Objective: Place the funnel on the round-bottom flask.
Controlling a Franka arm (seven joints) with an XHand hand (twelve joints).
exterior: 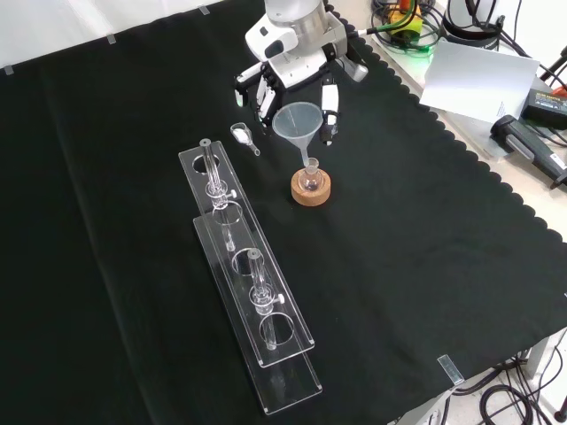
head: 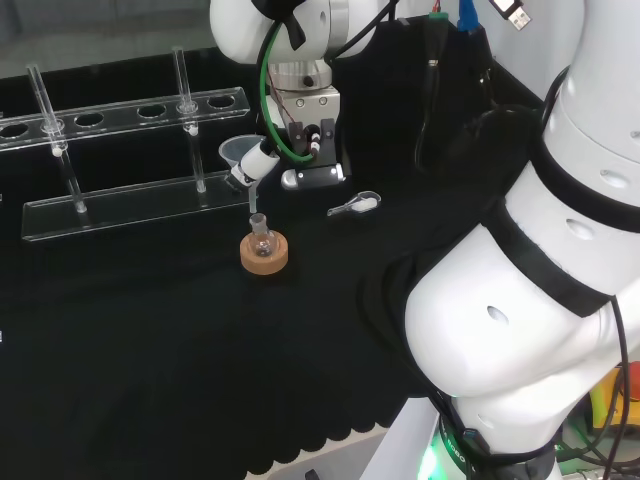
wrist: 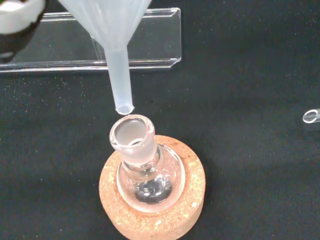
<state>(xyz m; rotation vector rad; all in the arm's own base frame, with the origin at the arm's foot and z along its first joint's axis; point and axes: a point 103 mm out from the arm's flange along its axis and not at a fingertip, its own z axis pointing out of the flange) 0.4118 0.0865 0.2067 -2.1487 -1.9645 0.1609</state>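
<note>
A small round-bottom flask (head: 262, 240) (exterior: 311, 178) (wrist: 142, 165) stands upright in a cork ring (head: 264, 257) (exterior: 312, 193) (wrist: 155, 215) near the middle of the cloth. A clear funnel (head: 240, 153) (exterior: 295, 120) (wrist: 120, 75) hangs above it, held at the cone by the hand (head: 262, 158) (exterior: 330, 106) (wrist: 15, 15). The funnel's stem tip sits just above the flask's open neck, slightly off its centre in the wrist view, and outside the neck.
A clear test-tube rack (head: 130, 205) (exterior: 257, 292) (wrist: 150, 40) with two upright tubes lies left of the flask in the front view. A small clear scoop (head: 355, 205) (exterior: 244, 135) (wrist: 312, 116) lies beside the hand. Cables and tools sit off the cloth at the front view's right.
</note>
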